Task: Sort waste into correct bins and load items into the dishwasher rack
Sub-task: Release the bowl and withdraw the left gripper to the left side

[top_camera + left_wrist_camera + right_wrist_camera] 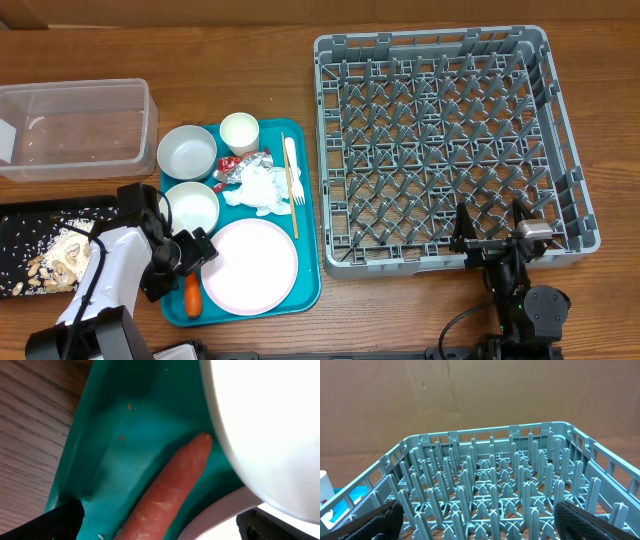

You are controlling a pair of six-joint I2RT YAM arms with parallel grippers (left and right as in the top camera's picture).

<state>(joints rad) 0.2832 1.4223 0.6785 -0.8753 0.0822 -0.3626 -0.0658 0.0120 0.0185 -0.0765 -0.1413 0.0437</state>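
Dishwasher rack (430, 38), grey, nothing loaded yet, sits on the right of the table (250, 60). My right claw (492, 232) hangs open and empty at its near wall. Teal tray (309, 255) lies left of it, with the pink plate (250, 265) filling its near end. Carrot (170, 490) lies in the near-left corner, tight beside the plate. My left claw (188, 262) is spread wide and empty just above it.

Plan: descend straight, jaws straddling the carrot's width, clear of the plate's edge, then pinch mid-length. Carrot is small, orange, tapered and faintly scuffed, and probably slick.
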